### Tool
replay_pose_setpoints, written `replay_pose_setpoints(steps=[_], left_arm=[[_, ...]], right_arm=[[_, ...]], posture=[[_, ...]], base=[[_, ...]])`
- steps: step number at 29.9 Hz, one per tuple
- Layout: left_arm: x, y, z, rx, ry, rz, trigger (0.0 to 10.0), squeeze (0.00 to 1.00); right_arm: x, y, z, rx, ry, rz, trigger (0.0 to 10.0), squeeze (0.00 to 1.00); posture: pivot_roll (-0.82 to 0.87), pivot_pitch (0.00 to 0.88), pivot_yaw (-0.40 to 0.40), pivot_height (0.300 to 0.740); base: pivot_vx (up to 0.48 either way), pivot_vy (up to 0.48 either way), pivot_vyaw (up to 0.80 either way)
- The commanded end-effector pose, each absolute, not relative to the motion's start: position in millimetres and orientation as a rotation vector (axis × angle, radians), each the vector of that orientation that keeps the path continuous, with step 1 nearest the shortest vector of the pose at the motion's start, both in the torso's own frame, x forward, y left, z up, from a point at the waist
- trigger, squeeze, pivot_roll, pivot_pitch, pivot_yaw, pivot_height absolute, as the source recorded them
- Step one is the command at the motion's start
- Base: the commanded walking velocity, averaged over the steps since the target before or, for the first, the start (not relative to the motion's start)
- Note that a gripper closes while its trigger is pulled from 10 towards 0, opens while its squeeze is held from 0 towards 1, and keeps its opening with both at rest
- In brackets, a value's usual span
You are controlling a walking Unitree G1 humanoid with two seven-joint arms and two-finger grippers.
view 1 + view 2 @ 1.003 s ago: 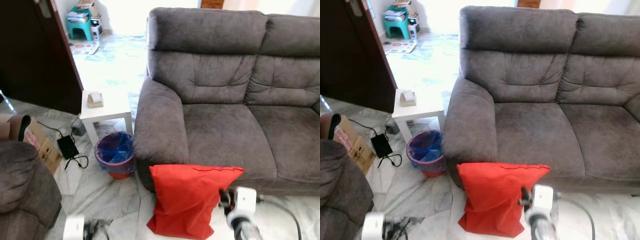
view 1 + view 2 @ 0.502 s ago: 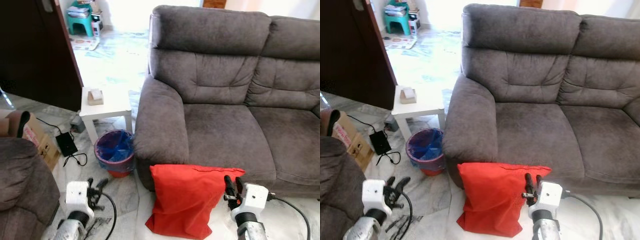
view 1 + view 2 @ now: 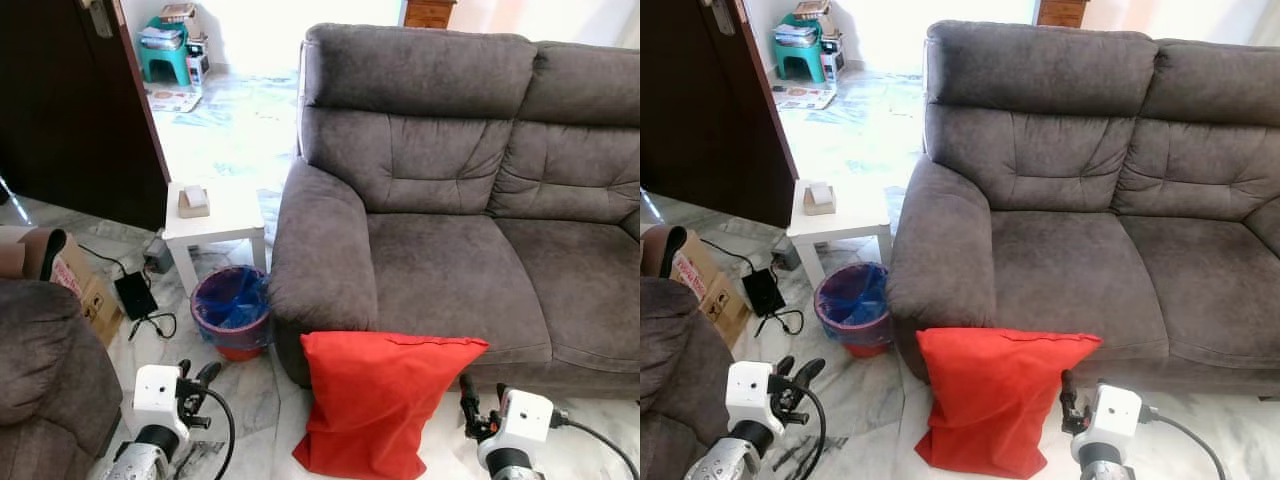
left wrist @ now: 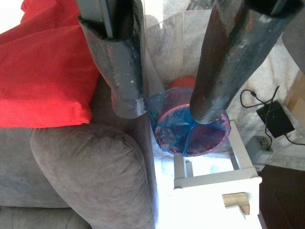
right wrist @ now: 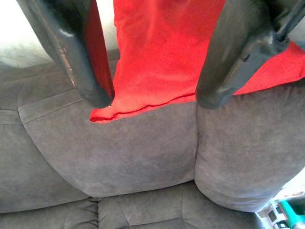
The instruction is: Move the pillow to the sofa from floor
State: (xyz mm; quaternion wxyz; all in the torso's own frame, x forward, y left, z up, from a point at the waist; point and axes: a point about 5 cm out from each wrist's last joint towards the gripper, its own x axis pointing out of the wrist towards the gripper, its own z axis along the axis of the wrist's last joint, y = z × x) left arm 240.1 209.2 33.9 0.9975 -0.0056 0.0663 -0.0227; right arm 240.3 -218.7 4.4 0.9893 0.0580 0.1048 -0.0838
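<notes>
Red pillow point(image 3: 382, 400) stands on floor, leaning on grey sofa point(image 3: 450, 270) front; our right gripper point(image 3: 1068, 398) just beside its right edge, left gripper point(image 3: 196, 383) well apart; both jaws spread, empty; we should bracket pillow from both sides, squeeze evenly, then lift.

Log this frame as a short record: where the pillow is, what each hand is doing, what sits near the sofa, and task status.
pillow: red pillow upright on the floor, leaning against the sofa front
left hand: left hand open, low, left of the pillow, holding nothing
right hand: right hand open, beside the pillow's right edge, holding nothing
nearby: bin with blue liner; white side table
status: pillow not yet lifted
</notes>
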Motion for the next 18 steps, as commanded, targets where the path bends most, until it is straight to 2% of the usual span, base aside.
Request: replay_pose_setpoints(steps=[1,4,5,10,11,12,18], left_arm=[[243,211,37,-0.005,0.135,-0.046,10.0,0.0],[245,213,38,-0.008,0.135,-0.033,10.0,0.0],[246,214,38,-0.009,0.14,-0.032,10.0,0.0],[249,211,40,0.001,0.146,-0.044,10.0,0.0],[249,211,40,0.003,0.147,-0.046,10.0,0.55],[249,210,40,0.002,0.152,-0.051,10.0,1.0],[250,209,42,-0.003,0.139,-0.042,10.0,1.0]], right_arm=[[245,-217,8,0.13,0.199,-0.172,10.0,1.0],[247,-215,8,0.134,0.208,-0.171,10.0,1.0],[248,-214,8,0.136,0.21,-0.17,10.0,0.0],[252,-210,10,0.144,0.203,-0.16,10.0,0.0],[252,-210,10,0.145,0.203,-0.16,10.0,0.0],[253,-210,10,0.146,0.204,-0.16,10.0,0.0],[255,-205,10,0.156,0.21,-0.146,10.0,0.0]], posture=[[0.06,0.063,-0.005,0.74],[0.06,0.069,-0.002,0.74],[0.06,0.072,-0.001,0.74],[0.07,0.08,-0.003,0.74],[0.07,0.081,-0.003,0.74],[0.07,0.084,-0.004,0.74],[0.07,0.09,-0.006,0.74]], base=[[0.0,0.0,0.0],[0.0,0.0,0.0],[0.0,0.0,0.0],[0.0,0.0,0.0],[0.0,0.0,0.0],[0.0,0.0,0.0],[0.0,0.0,0.0]])
